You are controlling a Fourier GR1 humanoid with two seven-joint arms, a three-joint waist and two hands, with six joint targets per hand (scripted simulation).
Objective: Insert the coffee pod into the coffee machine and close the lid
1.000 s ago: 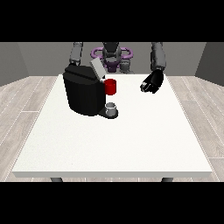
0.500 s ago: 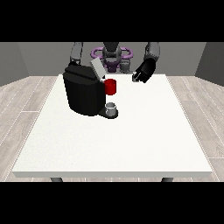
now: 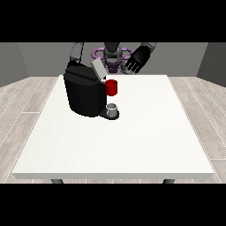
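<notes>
My hand at view's right (image 3: 137, 60) is up in the air past the counter's far edge, above the surface, gripping the coffee pod. Fingers pointing down, holding the pod, mostly hidden by the hand. My other hand: not visible, arm at view's left goes down behind the machine (image 3: 84, 92).

Machine sits on the counter (image 3: 110, 145) near the far edge, toward view's left. Lid (image 3: 98, 69) is up, tilted, not closed. Red thing at the machine (image 3: 111, 87) on its side facing view's right, just under the lid.

Grey thing (image 3: 113, 108) sits on the machine's base, below the red thing; it's not the pod. Rest of counter towards near edge: plain white.
</notes>
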